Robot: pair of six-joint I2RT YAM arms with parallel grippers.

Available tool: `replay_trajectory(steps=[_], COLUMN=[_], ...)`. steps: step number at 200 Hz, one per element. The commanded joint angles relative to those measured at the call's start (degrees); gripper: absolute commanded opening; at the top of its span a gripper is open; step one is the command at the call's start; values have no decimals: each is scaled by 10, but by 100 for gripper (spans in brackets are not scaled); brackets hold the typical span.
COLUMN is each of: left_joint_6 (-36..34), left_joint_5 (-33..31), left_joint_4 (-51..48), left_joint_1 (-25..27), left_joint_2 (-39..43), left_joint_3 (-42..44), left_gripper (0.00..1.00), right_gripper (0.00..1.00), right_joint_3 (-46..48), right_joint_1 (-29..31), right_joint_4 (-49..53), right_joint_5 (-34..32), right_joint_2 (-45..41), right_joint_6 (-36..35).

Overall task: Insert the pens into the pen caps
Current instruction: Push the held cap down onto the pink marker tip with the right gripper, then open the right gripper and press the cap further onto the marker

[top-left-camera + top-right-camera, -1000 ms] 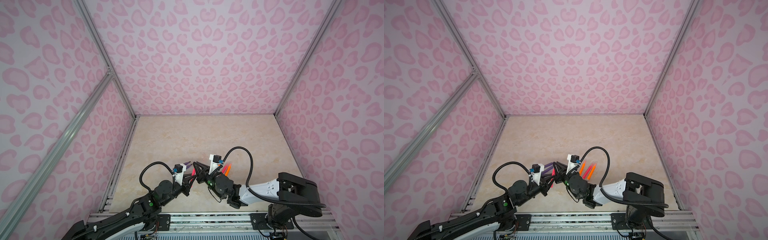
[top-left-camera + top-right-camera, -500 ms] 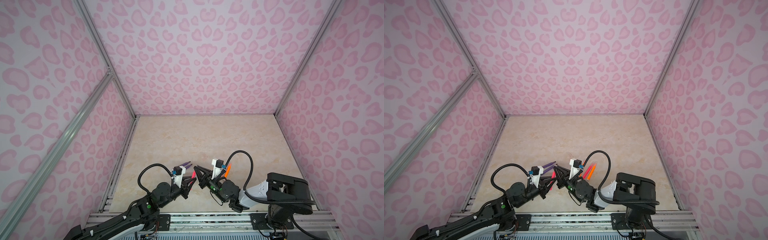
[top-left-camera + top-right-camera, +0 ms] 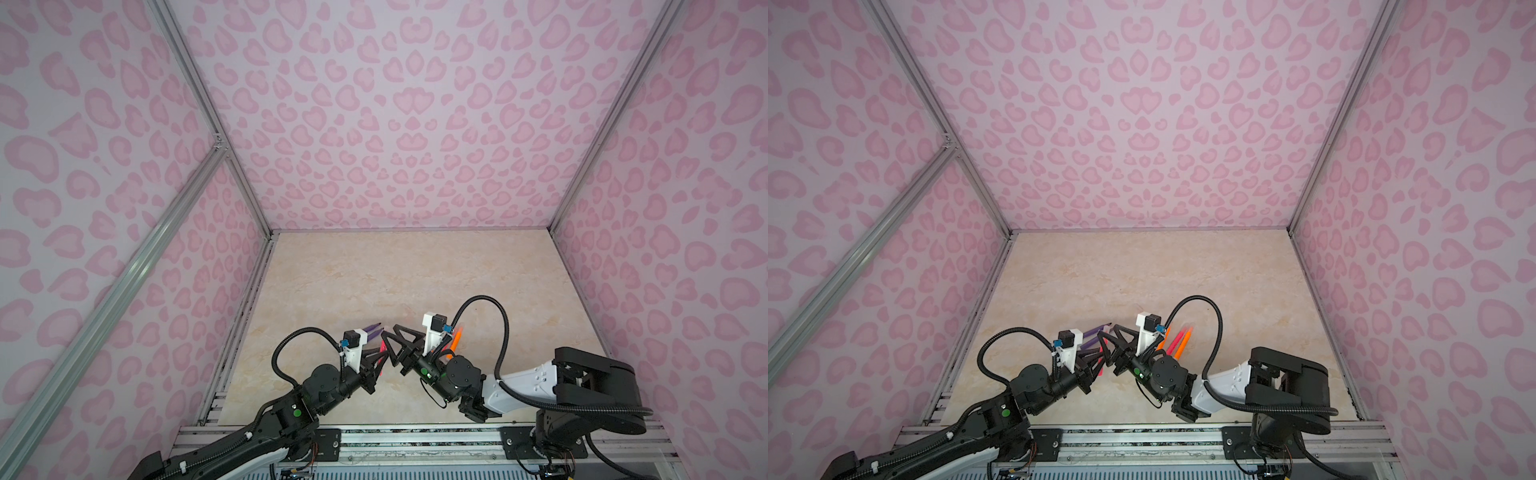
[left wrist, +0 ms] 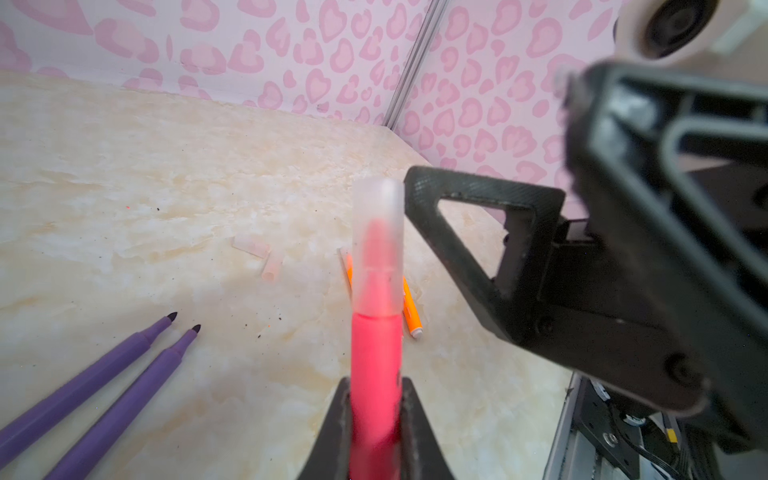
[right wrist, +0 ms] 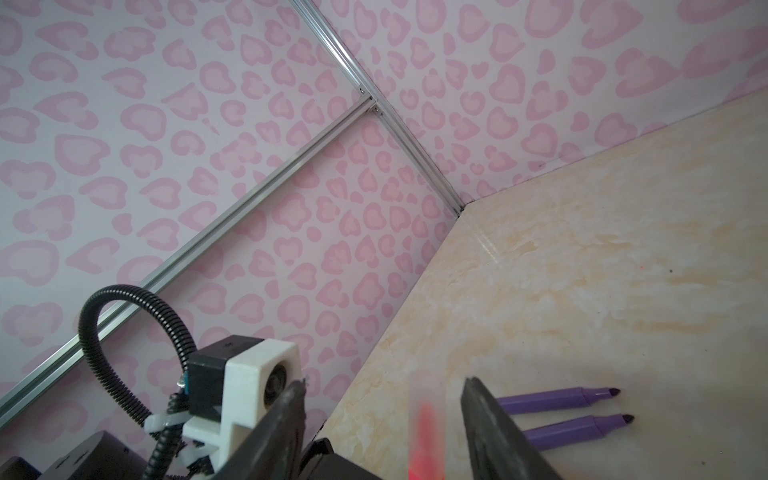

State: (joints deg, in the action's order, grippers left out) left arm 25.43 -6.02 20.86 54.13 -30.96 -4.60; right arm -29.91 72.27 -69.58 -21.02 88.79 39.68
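1. Pink-red plastic fills the left wrist view: the left pincer (image 4: 376, 386) is clamped tight on the pink-red pen (image 4: 376, 353). The pen sticks out past its tips, with a clear cap (image 4: 379, 245) seated over the nib.
2. What has just changed is the right pincer (image 5: 385, 381). Its jaws now stand apart, one on each side of the cap, and they hold nothing.
3. We read that as a release after the push. This pen looks capped, and only the left pincer carries it.
4. A second ago the right pincer was pinched shut at this same meeting point. Its opening is the main difference we find; both arms sit roughly where they were.
5. Other pens lie on the worktop (image 4: 166, 187) beyond the left pincer. Two purple pens (image 4: 83, 384) are off to one side of it, bare-tipped. Orange pens (image 4: 411, 307) and two loose caps (image 4: 251, 246) lie farther out, ahead of its tips.
6. We judge the next step to be holding this pen where it is while the right arm reaches out toward the orange pens.
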Motion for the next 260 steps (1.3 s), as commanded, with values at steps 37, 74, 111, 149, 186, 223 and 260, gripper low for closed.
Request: replay_trajectory(steps=[37,74,111,149,186,223,260], left_joint_6=[-5,-6,-7,-7,-6,-6,1], left_joint_5=[-5,-7,-9,-11,-8,-13,-45], left_joint_4=[25,25,24,21,16,21,4], left_joint_1=[0,0,0,0,0,0,0], left_joint_2=[-17,-24,-24,-16,-16,-17,-21], left_joint_3=[-8,-12,-13,-9,-14,-9,-16], left_gripper=[3,3,3,3,3,3,3], right_gripper=[60,57,53,48,37,20,6], right_joint_3=[-68,-144,-151,-164,-166,-166,-158], right_joint_1=[-43,-56,-65,-65,-65,-64,-56], right_joint_4=[240,370,360,371,368,372,368], right_joint_5=[16,37,56,68,79,87,84], right_joint_2=[-37,-18,2,15,19,25,27], right_joint_6=[36,46,57,61,64,71,83])
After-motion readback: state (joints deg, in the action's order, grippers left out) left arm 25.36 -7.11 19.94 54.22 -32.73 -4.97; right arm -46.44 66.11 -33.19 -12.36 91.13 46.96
